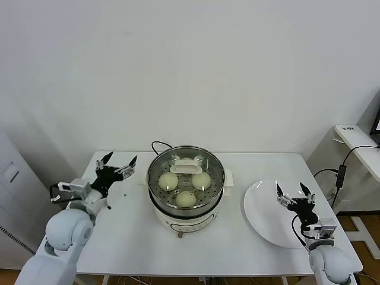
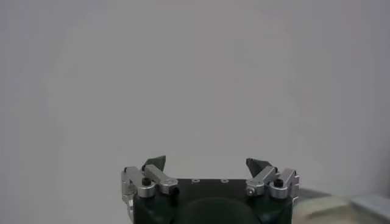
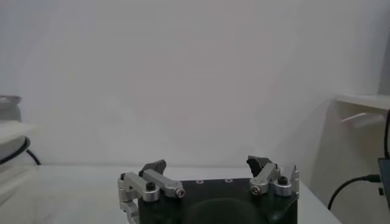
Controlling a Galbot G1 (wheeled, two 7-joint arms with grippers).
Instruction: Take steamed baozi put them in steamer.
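The steamer [image 1: 155,168] stands mid-table, a shiny steel basket on a cream-white pot base. Four steamed baozi lie inside: one on the left [image 1: 168,180], one on the right [image 1: 201,179], one at the front [image 1: 186,199], one at the back. A white handle-like piece [image 1: 187,165] sits at the basket's far side; the fourth bun is partly visible behind it. My left gripper [image 1: 117,161] [image 2: 207,161] is open and empty, raised left of the steamer. My right gripper [image 1: 292,193] [image 3: 208,163] is open and empty, above the plate.
An empty white plate [image 1: 261,217] lies right of the steamer, near the table's right front corner. A black cord [image 1: 159,144] runs behind the pot. A white side table [image 1: 359,142] with cables stands at the far right, also in the right wrist view [image 3: 362,100].
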